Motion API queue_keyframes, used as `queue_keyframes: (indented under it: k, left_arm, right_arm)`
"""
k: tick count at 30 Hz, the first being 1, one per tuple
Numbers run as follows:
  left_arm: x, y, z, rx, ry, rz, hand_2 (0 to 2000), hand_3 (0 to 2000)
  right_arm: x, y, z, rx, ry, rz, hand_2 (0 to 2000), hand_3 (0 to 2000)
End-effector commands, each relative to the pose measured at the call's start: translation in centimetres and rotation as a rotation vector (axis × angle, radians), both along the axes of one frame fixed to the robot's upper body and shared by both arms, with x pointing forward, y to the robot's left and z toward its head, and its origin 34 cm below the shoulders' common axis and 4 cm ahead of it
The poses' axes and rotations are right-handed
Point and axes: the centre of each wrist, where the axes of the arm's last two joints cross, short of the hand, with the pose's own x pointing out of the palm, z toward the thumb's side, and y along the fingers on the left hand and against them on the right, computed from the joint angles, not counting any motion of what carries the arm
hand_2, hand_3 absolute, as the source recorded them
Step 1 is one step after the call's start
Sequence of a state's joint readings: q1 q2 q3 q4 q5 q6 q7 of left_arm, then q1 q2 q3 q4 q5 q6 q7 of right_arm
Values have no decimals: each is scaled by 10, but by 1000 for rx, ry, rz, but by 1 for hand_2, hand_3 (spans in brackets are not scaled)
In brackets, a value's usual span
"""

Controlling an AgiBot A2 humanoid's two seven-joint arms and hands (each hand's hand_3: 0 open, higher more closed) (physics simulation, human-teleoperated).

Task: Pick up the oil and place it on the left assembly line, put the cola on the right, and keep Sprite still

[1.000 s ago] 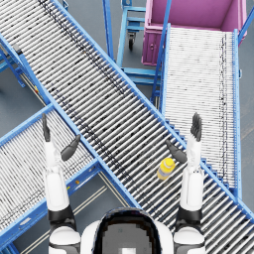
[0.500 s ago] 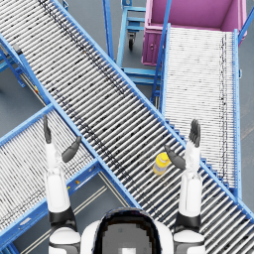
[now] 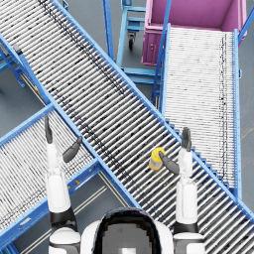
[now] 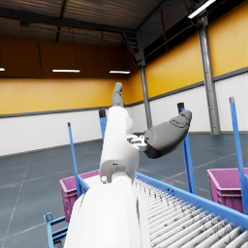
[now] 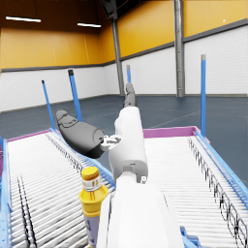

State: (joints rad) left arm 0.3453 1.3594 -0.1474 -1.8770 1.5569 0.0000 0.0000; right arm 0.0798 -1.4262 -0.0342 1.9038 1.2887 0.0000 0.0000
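- Found the left hand (image 3: 60,145) nearest, raised over the left assembly line (image 3: 20,168), fingers straight, thumb spread wide, gripping nothing. Judged it parked there, out of the way, until something needs receiving.
- Found the right hand (image 3: 179,153) raised in the same manner above the middle conveyor (image 3: 99,99), fingers straight, thumb apart and angled toward the oil, nothing held. Judged it poised for a sideways grasp.
- Located the oil (image 3: 157,159), a yellow bottle, standing upright on the middle conveyor just beside the right thumb. Could not tell whether touching.
- Judged the oil not yet grasped, with the carry across to the left assembly line yet to come.
- Farther off, noted the right assembly line (image 3: 198,89), running away toward a pink bin (image 3: 151,47) at its far end, likely placed to catch goods rolling off.
- Counted in the head view: two hands, one bottle of oil, three roller lines, one pink bin. Saw no other bottle.
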Motion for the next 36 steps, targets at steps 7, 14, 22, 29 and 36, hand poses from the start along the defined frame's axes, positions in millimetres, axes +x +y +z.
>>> queue_keyframes:
  k: [7, 14, 22, 29, 36]
  left_arm:
    - [-2, -9, 0, 9, -4, -31, 0, 0]
    - [0, -11, 3, 10, -13, -39, 0, 0]
    - [7, -9, 0, 1, 7, -33, 0, 0]
    - [11, -1, -3, -16, 24, -6, 0, 0]
    - [14, 8, -7, -35, 42, 25, 0, 0]
  right_arm:
    - [0, 17, -50, -3, 198, 67, 0, 0]
    - [25, 34, -85, 4, 336, 109, 0, 0]
    - [43, 45, -130, 1, 516, 122, 0, 0]
    - [61, 60, -132, -2, 540, 152, 0, 0]
    - [73, 73, -125, -7, 528, 181, 0, 0]
